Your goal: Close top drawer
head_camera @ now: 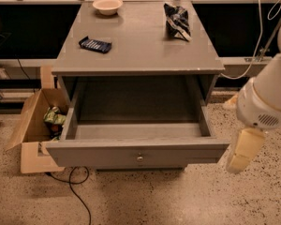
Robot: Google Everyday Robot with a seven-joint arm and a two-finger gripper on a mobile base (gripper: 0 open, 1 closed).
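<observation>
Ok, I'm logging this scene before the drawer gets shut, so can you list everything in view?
top drawer: one, grey, pulled out of the cabinet
knob: one, metal, centre of the drawer front
cabinet: one, grey, middle of view
bowl: one, cream, back left of the cabinet top
flat packet: one, dark blue, left side of the cabinet top
snack bag: one, black, back right of the cabinet top
cardboard box: one, brown, on the floor left of the cabinet, green packets inside
cable: one, black, on the floor by the box
cord: one, white, back right
arm: one, white, right edge
gripper: one, pale yellow, hanging right of the drawer front, apart from it
</observation>
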